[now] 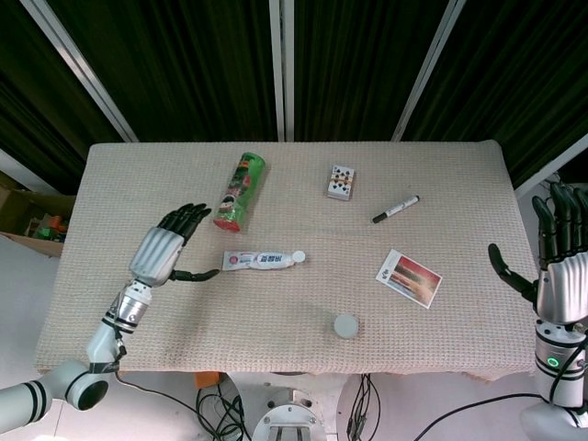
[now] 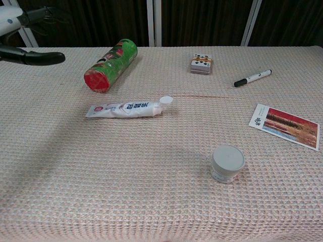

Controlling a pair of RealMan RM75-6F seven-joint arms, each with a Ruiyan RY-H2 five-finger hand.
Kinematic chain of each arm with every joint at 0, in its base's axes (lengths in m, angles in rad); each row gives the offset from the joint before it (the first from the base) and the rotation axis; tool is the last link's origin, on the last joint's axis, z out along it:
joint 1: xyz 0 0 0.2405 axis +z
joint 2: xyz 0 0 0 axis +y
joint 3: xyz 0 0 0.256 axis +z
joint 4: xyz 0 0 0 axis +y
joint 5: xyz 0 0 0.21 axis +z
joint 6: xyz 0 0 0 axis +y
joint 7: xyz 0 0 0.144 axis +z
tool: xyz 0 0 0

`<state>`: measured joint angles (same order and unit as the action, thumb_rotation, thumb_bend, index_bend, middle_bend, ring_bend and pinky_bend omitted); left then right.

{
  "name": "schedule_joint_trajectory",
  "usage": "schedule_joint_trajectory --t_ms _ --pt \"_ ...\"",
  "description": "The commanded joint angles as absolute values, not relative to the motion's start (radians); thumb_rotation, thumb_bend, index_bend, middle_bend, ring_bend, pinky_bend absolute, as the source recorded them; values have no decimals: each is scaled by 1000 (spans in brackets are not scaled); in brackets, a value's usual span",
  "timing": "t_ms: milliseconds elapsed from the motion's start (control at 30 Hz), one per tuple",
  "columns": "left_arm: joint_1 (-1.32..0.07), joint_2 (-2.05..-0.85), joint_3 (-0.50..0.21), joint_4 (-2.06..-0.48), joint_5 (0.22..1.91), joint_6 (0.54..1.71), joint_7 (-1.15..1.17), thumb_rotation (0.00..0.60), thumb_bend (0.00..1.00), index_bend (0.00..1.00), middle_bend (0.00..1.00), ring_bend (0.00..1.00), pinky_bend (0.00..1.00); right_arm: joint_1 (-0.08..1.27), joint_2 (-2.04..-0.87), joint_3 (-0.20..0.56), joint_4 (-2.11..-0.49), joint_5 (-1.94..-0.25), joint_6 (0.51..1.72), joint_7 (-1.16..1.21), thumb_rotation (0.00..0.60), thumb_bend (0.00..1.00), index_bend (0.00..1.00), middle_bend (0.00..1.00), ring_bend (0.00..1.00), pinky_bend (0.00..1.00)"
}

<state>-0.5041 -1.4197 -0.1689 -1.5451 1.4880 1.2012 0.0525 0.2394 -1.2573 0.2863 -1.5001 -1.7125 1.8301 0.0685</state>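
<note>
My left hand hovers spread and empty, tube just past my thumb, can beyond my fingertips; a careless sweep could roll it.

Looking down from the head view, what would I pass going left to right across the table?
Left hand → green can → toothpaste tube → playing cards → marker → postcard → right hand. The small round jar overlaps the cards in left-right position, so it is left out.

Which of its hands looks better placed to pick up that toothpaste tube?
Probably the left hand: it hovers open right beside the tube, while the right hand sits beyond the table's right edge.
</note>
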Motion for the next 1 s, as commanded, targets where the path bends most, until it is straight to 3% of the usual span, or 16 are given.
schedule_joint_trajectory --t_ms 33,167,367,533,667,900,1000 --pt "-537 -1449 -171 -1540 1470 1157 76 269 78 143 147 99 179 233 -1260 271 -1490 -1711 1826 72 600 247 0 0 0 0" --pt "-591 -1488 -182 -1523 1418 1068 116 465 183 221 248 177 256 229 -1259 242 -1464 -1709 1802 100 600 278 0 0 0 0" --pt "-673 -1568 -202 -1481 1343 970 195 498 189 258 298 244 313 221 -1262 216 -1427 -1681 1765 123 600 326 0 0 0 0" --pt "-721 -1649 -208 -1426 1285 927 267 591 210 286 362 288 369 218 -1266 206 -1395 -1672 1756 129 600 340 0 0 0 0" --pt "-759 -1683 -220 -1399 1196 868 324 599 295 286 363 290 372 215 -1263 207 -1376 -1662 1755 101 600 340 0 0 0 0" --pt "-801 -1691 -216 -1376 1087 828 421 596 300 286 347 290 372 212 -1263 208 -1366 -1652 1759 109 600 340 0 0 0 0" --pt "-808 -1686 -209 -1379 1062 832 450 544 300 286 344 290 372 213 -1267 206 -1358 -1647 1753 116 600 340 0 0 0 0"
